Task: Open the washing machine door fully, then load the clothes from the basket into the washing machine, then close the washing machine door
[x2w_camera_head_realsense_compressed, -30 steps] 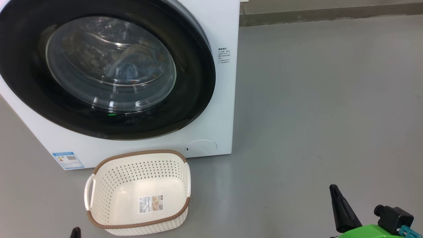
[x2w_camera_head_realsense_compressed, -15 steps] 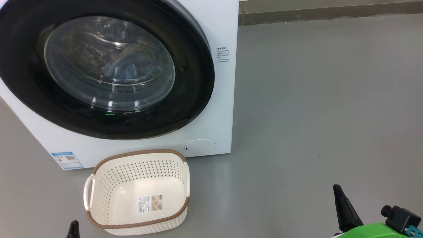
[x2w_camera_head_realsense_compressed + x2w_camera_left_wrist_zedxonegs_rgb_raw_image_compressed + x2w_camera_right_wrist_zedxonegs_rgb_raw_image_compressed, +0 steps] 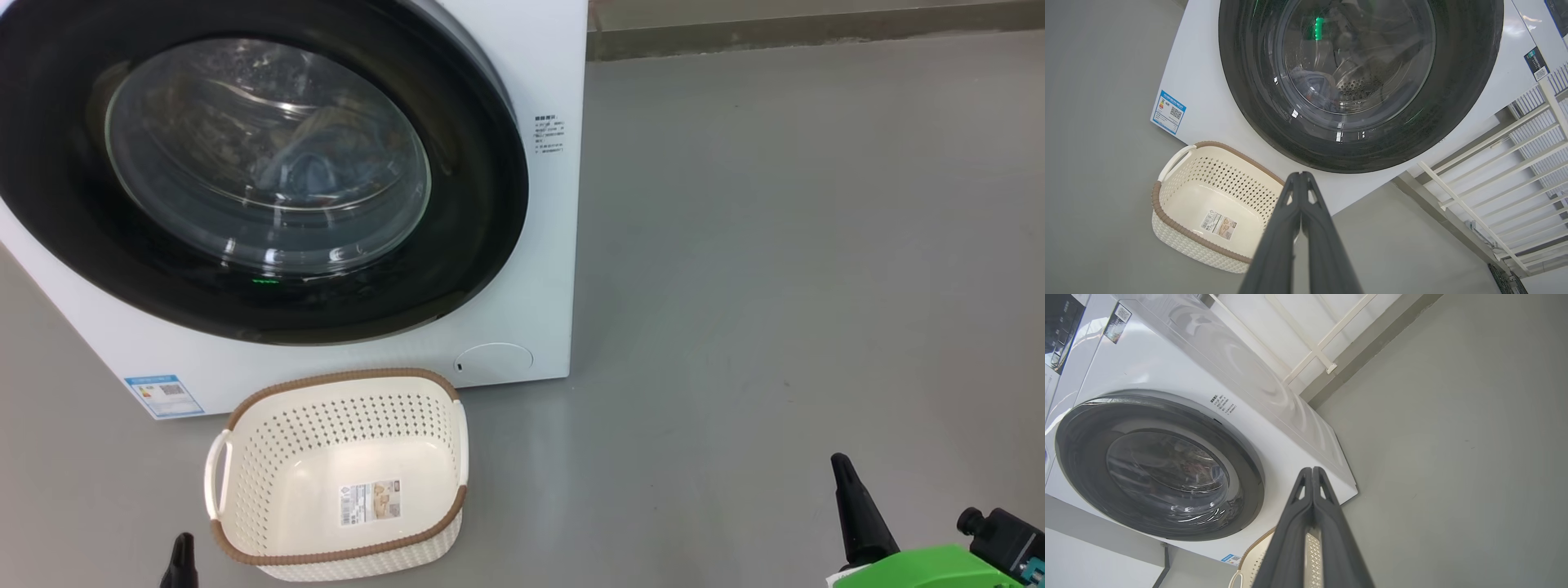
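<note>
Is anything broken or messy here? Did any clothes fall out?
Nothing looks wrong. The basket stands upright by the washing machine, holding just a sticker. The clothes lie inside, behind the shut door. No cloth is caught at the door's edge or spilled.

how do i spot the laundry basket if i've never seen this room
Find the big white washing machine with its round black door. On the grey floor right before it sits the basket. It is cream, perforated, brown-rimmed, with a label inside.

Empty basket; clothes perhaps behind door
</note>
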Available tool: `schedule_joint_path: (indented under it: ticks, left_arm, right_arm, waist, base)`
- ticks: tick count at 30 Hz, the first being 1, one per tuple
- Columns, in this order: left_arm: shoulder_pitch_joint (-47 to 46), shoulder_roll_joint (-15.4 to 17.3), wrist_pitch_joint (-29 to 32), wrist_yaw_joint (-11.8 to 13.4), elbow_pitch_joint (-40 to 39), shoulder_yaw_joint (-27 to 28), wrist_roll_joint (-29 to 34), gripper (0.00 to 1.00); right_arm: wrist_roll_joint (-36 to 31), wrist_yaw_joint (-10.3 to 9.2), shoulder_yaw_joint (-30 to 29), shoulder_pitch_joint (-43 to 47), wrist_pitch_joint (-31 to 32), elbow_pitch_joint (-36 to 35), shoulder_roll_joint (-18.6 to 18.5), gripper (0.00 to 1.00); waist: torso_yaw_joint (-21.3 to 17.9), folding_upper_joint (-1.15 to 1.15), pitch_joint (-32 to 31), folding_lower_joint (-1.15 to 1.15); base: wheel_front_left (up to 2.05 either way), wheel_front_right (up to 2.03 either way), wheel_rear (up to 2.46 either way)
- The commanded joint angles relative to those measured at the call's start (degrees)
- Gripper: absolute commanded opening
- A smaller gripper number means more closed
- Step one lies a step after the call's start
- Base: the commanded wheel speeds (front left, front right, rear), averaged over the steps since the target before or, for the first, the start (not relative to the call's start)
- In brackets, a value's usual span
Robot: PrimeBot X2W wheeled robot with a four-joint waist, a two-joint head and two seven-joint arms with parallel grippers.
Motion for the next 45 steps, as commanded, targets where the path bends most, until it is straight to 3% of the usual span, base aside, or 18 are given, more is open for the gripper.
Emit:
schedule_joint_path:
  ticks: [1, 45]
  left_arm:
    - [-2.72, 0.66, 0.5, -0.08, -0.98, 1.26, -1.58, 0.0]
    - [-8.95, -0.87, 7.62, -0.14, 1.26, 2.88, -26.52, 0.0]
  right_arm:
    - [1.63, -0.04, 0.28, -2.99, 0.33, -1.26, -0.41, 0.0]
    - [28.52, -0.08, -1.31, -5.33, 7.62, -0.55, -0.54, 0.0]
  waist:
    - [-0.02, 0.0, 0.02, -0.01]
    - [-0.55, 0.0, 0.54, -0.01]
  base:
    - [0.0, 0.0, 0.0]
    - [0.0, 0.0, 0.0]
